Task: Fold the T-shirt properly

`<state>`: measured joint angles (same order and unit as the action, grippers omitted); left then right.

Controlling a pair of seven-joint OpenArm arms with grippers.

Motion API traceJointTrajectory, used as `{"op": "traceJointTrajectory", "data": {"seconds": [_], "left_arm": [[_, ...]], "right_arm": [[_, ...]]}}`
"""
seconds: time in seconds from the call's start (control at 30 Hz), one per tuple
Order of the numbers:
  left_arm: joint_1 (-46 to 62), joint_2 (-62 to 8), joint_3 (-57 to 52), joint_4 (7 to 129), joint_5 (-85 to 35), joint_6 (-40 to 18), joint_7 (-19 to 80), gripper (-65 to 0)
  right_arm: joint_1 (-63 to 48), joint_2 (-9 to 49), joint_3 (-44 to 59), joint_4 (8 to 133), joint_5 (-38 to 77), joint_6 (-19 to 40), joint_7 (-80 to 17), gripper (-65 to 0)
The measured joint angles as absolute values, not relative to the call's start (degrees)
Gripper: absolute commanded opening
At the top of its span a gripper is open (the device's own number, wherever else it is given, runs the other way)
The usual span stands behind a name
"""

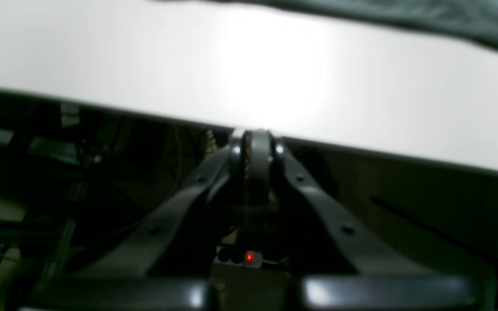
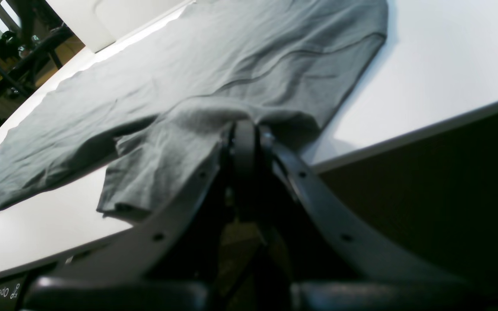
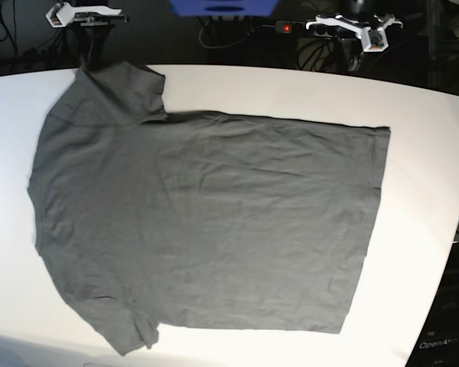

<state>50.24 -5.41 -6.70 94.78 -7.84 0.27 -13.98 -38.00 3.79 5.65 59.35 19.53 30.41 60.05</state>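
With the right gripper (image 2: 245, 129) pinching the sleeve of the shirt (image 3: 206, 222) spread flat on the table (image 3: 413, 99), and the left gripper (image 1: 255, 138) pressed together empty, we should lift gently inward.

T-shirt (image 3: 206, 222): plain dark charcoal grey, short sleeves, soft wrinkled cloth
Pose: spread flat and unfolded — hem toward the right of the base view
Place: covers most of the white table
Far sleeve: bunched, raised at the table's edge
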Motion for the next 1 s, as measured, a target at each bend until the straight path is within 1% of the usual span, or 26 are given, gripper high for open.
{"op": "traceJointTrajectory", "data": {"seconds": [0.33, 0.5, 0.63, 0.83, 1.0], "left_arm": [[51.51, -5.39, -6.66, 95.9, -7.99, 0.25, -13.78, -63.8], [51.55, -3.68, -9.17, 101.41, -7.97, -0.34, -13.21, -63.8], [50.59, -2.17, -12.8, 104.66, -7.94, 0.38, -3.4, -63.8], [45.01, -2.44, -17.69, 108.16, -7.77, -0.3, 9.56, -63.8], [39.72, -2.52, -22.57, 108.42, -7.68, -0.19, 19.81, -63.8]], "right_arm": [[-39.53, 3.97, 5.65, 59.53, 19.44, 30.41, 60.49, -64.9], [-40.64, 5.04, 5.65, 62.26, 19.07, 30.41, 60.03, -64.9], [-40.86, 6.04, 5.65, 64.18, 19.25, 30.41, 60.18, -64.9], [-40.82, 6.5, 5.65, 63.88, 19.07, 30.41, 60.03, -64.9], [-40.53, 6.61, 5.65, 63.88, 19.05, 30.41, 60.03, -64.9]]}}
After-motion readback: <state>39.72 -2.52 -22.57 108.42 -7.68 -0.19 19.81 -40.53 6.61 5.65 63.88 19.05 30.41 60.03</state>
